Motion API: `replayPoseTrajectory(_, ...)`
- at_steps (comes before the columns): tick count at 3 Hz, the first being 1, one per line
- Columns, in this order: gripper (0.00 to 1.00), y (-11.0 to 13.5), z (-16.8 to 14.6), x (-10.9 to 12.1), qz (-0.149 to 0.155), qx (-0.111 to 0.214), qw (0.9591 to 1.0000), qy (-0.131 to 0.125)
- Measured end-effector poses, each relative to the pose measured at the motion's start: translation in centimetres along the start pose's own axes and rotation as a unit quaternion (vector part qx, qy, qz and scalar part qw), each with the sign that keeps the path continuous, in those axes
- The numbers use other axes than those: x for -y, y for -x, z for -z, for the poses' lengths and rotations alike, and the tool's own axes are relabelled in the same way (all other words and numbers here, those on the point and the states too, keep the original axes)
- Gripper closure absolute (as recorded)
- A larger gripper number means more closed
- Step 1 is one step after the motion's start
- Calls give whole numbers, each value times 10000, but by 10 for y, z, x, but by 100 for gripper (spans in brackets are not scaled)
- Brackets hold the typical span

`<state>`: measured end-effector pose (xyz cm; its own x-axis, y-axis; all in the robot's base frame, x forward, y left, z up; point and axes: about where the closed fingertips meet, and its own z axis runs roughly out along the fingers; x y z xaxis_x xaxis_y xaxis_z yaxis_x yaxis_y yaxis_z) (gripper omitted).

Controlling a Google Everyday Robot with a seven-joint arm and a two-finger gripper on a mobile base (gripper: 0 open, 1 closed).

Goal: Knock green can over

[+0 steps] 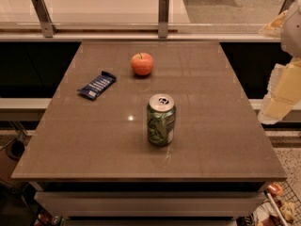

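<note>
Claw [281, 95]: a pale yellowish shape at the right edge of the view, out past the right side of the desk [211, 126] and raised above it. I cannot tell how far open it is or whether it has hold of anything.
Green can [161, 119]: upright on the desk, well apart from the claw, off to its left and lower.
Apple [142, 63]: also left of the claw, beyond the can, nearer the desk's back.
Blue snack bar [97, 86]: furthest from the claw, on the can's far side.
Step in hand: likely the approach; the can stands untouched.
Doing it well: bring the claw in from the right, level with the can's upper half, and push sideways there so it tips rather than slides.
Watch for: a felled can may roll, so aim the push along the desk, not at its near edge.
</note>
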<state>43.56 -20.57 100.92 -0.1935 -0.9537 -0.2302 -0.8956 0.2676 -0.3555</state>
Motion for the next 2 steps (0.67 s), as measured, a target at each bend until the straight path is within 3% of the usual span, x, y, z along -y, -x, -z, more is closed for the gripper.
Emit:
replayPoseTrajectory(1, 0, 2, 0, 0, 9, 72, 10000, 5)
replayPoseTrajectory(2, 0, 7, -7, -5, 73, 455, 9988, 152)
